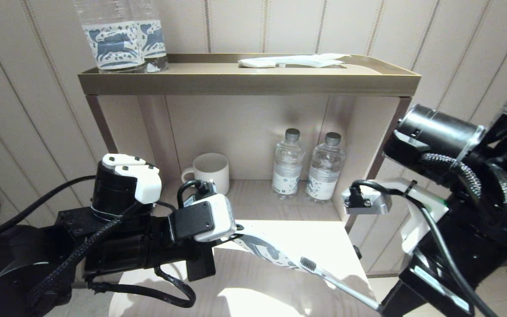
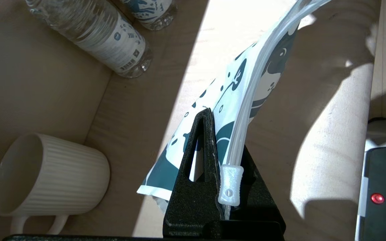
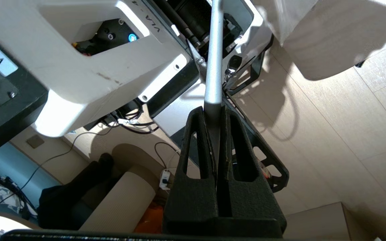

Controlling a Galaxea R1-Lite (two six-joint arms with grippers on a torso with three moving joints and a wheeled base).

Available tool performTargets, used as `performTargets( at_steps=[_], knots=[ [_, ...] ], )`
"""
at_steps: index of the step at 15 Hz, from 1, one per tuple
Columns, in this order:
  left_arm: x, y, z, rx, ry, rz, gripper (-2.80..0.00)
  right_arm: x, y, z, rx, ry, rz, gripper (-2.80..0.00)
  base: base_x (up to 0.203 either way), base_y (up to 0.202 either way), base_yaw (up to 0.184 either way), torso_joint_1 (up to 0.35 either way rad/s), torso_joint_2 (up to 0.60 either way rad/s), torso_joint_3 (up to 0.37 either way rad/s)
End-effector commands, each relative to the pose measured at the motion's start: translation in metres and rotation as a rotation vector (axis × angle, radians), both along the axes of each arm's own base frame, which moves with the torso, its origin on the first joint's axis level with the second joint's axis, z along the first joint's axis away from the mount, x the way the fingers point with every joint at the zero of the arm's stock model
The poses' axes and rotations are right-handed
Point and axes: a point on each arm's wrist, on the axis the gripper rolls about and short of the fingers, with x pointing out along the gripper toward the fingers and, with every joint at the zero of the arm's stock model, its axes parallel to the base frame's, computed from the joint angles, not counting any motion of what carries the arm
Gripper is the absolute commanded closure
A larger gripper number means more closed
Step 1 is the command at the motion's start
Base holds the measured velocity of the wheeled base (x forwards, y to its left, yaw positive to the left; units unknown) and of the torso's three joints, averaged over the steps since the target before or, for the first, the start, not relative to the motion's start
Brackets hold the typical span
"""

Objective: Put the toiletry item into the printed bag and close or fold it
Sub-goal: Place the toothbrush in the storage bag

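Your left gripper (image 2: 213, 150) is clamped on the bag (image 1: 264, 251) over the worktop (image 1: 253, 290), mouth facing right. Right gripper (image 3: 214, 117) pinches the toothbrush (image 1: 337, 281) by its handle, bristles just at that mouth, axis roughly in line.

Ribbed white mug (image 1: 210, 169) beside two water bottles (image 1: 308, 165) in cubby; horse-label bottles (image 1: 121, 35), possibly wrapped packet (image 1: 295, 60), on top tray (image 1: 244, 81)

My head camera looked forward and down onto the pale wooden desk (image 1: 253, 290) and the open beige shelf unit (image 1: 244, 81) behind it. My left wrist camera sat close behind its black fingers (image 2: 203, 157), sharing the ribbed white ceramic mug (image 1: 207, 169) with the head view. My right wrist camera faced down at the wood-plank floor (image 3: 354, 110).
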Motion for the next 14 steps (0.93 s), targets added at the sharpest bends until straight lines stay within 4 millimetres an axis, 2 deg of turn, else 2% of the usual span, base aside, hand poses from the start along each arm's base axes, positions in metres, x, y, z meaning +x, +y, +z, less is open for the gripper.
performTargets(
  at_steps=[1, 5, 11, 14],
  knots=[
    [0.000, 0.000, 0.002, -0.004, -0.009, -0.003, 0.00, 0.005, 0.003, -0.004, -0.016, -0.001, -0.003, 0.00, 0.000, 0.000, 0.000, 0.000, 0.00, 0.000],
    [-0.001, -0.002, 0.003, -0.007, -0.012, -0.014, 0.00, 0.012, 0.009, -0.008, -0.027, 0.003, -0.003, 0.00, 0.000, 0.000, 0.000, 0.000, 0.00, 0.000],
    [-0.006, -0.003, -0.002, 0.006, 0.000, -0.028, 0.00, 0.017, 0.021, 0.003, 0.005, -0.047, 0.039, 0.00, 0.000, 0.000, 0.000, 0.000, 0.00, 0.000],
    [-0.011, -0.007, -0.001, 0.005, -0.007, -0.054, 0.00, 0.018, 0.025, 0.002, -0.020, -0.023, 0.061, 0.00, 0.000, 0.000, 0.000, 0.000, 0.00, 0.000]
  ],
)
